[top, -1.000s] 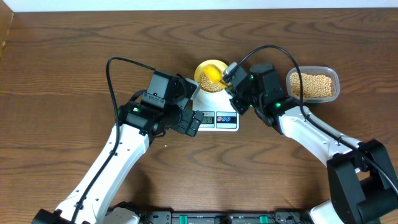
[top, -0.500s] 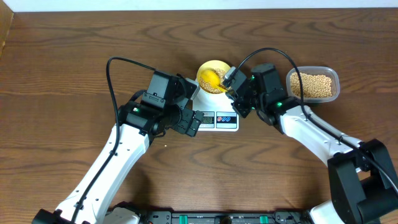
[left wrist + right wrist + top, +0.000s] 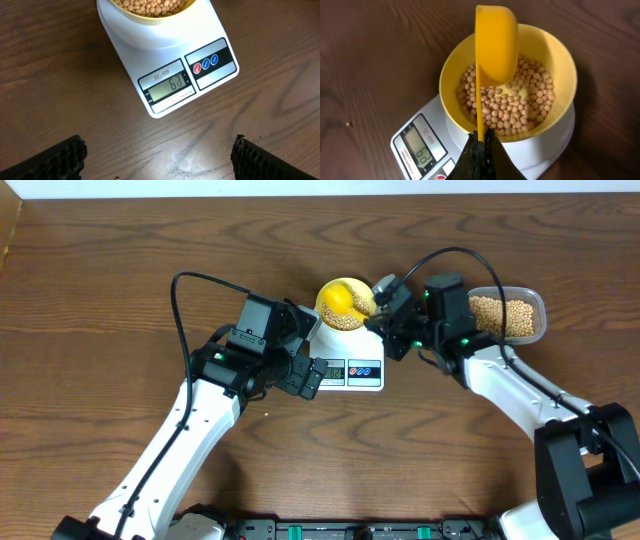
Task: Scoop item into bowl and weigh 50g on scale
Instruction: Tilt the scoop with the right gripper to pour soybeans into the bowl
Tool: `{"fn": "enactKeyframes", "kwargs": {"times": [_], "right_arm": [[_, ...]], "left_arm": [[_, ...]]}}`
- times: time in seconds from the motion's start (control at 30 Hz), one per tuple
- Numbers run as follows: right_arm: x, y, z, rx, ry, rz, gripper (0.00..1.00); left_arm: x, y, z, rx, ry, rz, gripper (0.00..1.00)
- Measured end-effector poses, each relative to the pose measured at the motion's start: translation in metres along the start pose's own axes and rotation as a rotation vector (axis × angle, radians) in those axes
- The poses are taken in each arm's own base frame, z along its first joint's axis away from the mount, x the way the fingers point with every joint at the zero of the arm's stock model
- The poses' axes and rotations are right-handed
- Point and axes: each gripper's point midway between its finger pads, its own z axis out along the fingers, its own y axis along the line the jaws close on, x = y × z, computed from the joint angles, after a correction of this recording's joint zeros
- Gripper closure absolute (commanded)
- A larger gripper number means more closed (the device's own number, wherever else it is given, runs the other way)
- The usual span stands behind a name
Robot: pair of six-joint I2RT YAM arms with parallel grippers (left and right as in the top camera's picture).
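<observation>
The pale-yellow bowl [image 3: 343, 307] [image 3: 560, 75] stands on the white scale [image 3: 348, 362] [image 3: 165, 60] and holds many tan beans [image 3: 512, 102] [image 3: 152, 5]. The scale's LCD [image 3: 169, 86] shows digits. My right gripper [image 3: 385, 305] [image 3: 481, 145] is shut on the handle of a yellow scoop [image 3: 496, 45], tipped on its side over the bowl; no beans show on it. My left gripper [image 3: 157, 155] is open and empty, high over the wood in front of the scale.
A clear plastic tub [image 3: 505, 315] with more beans stands at the right of the scale, behind my right arm. A stray bean or crumb [image 3: 348, 123] lies on the wood table [image 3: 120, 280].
My right gripper has turned, rolling the scoop over on its side above the bowl. The left arm has not moved.
</observation>
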Motion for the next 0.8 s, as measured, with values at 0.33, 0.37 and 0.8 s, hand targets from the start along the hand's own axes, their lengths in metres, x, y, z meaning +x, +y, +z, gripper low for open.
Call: {"fn": "enactKeyframes", "kwargs": {"times": [0.33,0.37,0.8], "right_arm": [[0.002,-0.024,-0.003,0.119,0.020,-0.108,0.99],[0.003,-0.026,-0.003,0.133,0.025,-0.123,0.99],[0.012,-0.028,0.001,0.198,0.093,-0.244,0.99]], "left_arm": [[0.000,0.000,0.000,0.000,0.000,0.000,0.05],[0.000,0.000,0.000,0.000,0.000,0.000,0.05],[0.000,0.000,0.000,0.000,0.000,0.000,0.05]]}}
